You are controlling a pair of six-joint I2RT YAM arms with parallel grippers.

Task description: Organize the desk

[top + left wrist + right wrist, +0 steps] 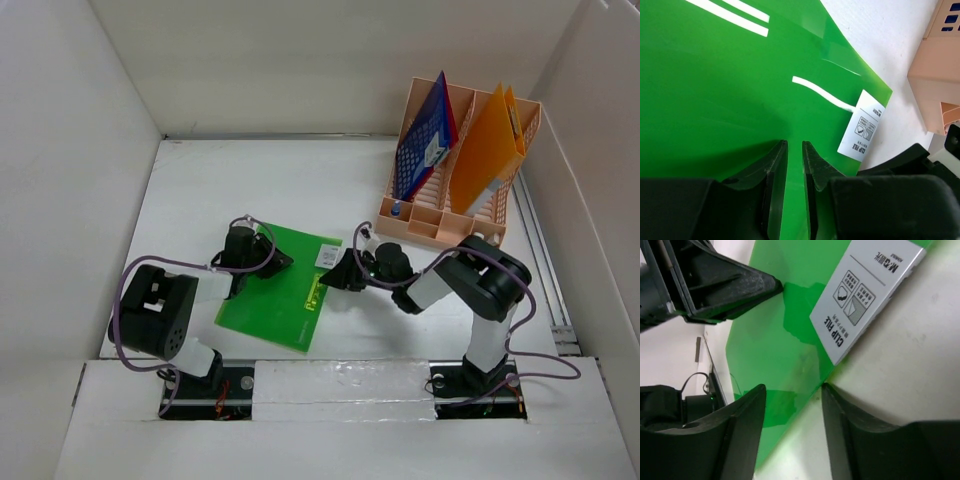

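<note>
The white tabletop (200, 190) fills the floor of the enclosure, shut in by plain white walls (300, 60) on 3 sides, with the 2 arm bases at its near edge. On the left, the left claw (794, 167) reaches in over the near-left part of the tabletop and extends past the left edge of a green clip file (275, 300). Its fingers are pressed almost together, with only a thin slit of green between them, low over the file's top face. The file lies at a slant near the middle of the tabletop, and a white label (326, 257) printed "CLIP FILE" sits at its far-right corner. Just right of that corner is the right claw (792, 412), its 2 fingers spread apart and low to the tabletop, with the file's right edge lying in the gap between them and neither finger closed on it. Further right, in the far-right corner against the wall, stands a peach-orange file rack (440, 225). It holds a blue folder (425, 140) leaning in its left half and an orange folder (488, 145) leaning in its right half.
</note>
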